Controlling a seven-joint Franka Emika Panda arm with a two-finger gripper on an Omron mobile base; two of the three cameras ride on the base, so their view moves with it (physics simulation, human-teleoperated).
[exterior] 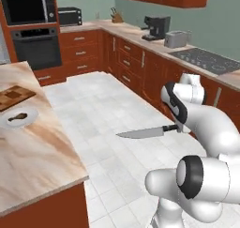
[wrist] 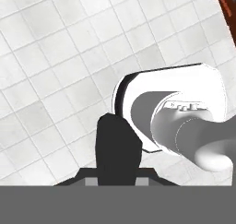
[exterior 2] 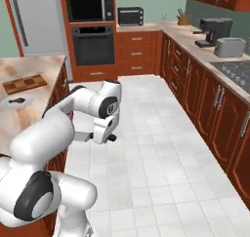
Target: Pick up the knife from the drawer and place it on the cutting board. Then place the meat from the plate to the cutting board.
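Knife (exterior: 143, 133) hung out over the tiled floor, held level w/ its blade pointing toward 9 o'clock in the left base view, tip aimed at the island counter (exterior: 37, 147). Looked stiff and light, prob. slick along the steel, so the dark handle was the right place to take it, and that's where the gripper (exterior: 178, 127) had it: fingers pinched on the handle end, blade sticking free. From the right base view a short stretch of the blade poked out past the wrist. In the hand view one dark tip (wrist: 118, 149) rose at 6 o'clock; couldn't read the gap from there.

Cutting board (exterior: 14, 97) lay on the counter at roughly 10 o'clock from the blade, well apart. Plate (exterior: 31, 121) sat just beside the board on its near side, meat (exterior: 17, 117) resting on it, untouched. Didn't spot the drawer from where I stood.

My guess: carry stage, knife lifted but not yet over the board. A long blade held at one end could swing or twist in the pinch, so a slow level move seemed wise.
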